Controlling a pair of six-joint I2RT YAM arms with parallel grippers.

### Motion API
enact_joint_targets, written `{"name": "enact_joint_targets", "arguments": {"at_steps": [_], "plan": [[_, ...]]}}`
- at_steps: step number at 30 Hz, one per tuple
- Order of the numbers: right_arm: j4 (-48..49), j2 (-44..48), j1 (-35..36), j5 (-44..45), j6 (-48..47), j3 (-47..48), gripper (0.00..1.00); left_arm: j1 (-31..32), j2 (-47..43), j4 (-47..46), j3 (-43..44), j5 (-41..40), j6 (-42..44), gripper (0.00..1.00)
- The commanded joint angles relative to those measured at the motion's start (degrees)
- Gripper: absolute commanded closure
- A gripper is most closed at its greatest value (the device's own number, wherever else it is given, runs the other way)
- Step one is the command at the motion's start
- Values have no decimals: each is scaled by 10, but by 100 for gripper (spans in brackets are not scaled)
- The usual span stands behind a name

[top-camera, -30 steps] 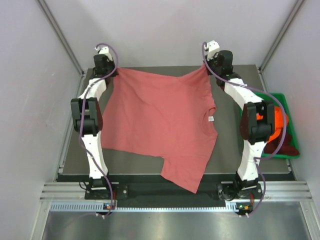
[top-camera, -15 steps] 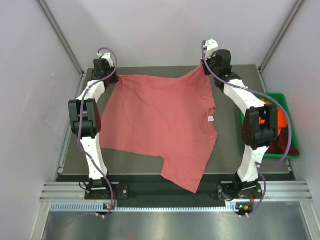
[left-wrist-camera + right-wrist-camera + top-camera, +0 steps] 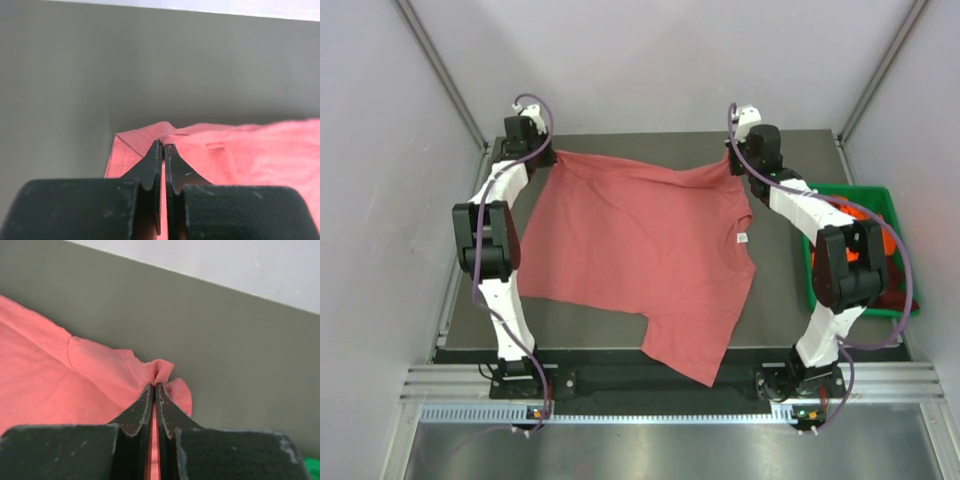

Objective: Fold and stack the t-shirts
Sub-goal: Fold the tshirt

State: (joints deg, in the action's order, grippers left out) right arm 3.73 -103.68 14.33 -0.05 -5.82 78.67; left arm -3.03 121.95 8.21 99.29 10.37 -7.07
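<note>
Two arms reach to the far side of the grey surface (image 3: 775, 285), and one salmon-pink t-shirt (image 3: 640, 250) lies spread between them, one sleeve hanging over the near edge. The left gripper (image 3: 163, 145) is pressed together on the shirt's far-left corner, and the right gripper (image 3: 154, 386) pinches a bunched fold at its far-right corner. To the right stands one green bin (image 3: 898, 205), with an orange t-shirt (image 3: 865, 213) and a dark maroon t-shirt (image 3: 893, 292) heaped inside.

Table (image 3: 780, 300) lies bare beyond and right of salmon-pink t-shirt (image 3: 640, 240); green bin (image 3: 880, 192) blocks right edge.
</note>
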Motion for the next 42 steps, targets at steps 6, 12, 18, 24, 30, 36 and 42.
{"name": "enact_joint_targets", "arguments": {"at_steps": [6, 12, 18, 24, 30, 36, 42], "plan": [[5, 97, 32, 30, -40, -46, 100, -6, -61, 3, -19, -80, 35, 100], [-9, 167, 32, 34, -63, -107, 100, -5, -73, 40, -32, -138, 46, 100], [-35, 221, 80, 56, -31, -162, 100, -6, -104, 44, -76, -186, 46, 100], [-84, 257, 112, 109, 13, -222, 100, -5, -123, 54, -130, -213, 22, 98], [-140, 291, 127, 112, 82, -273, 98, -4, -141, 93, -168, -252, 0, 89], [-159, 331, 160, 73, 165, -328, 80, -5, -155, 141, -177, -337, -39, 83], [-166, 383, 171, 108, 226, -372, 76, -4, -140, 201, -112, -371, -62, 71]]}}
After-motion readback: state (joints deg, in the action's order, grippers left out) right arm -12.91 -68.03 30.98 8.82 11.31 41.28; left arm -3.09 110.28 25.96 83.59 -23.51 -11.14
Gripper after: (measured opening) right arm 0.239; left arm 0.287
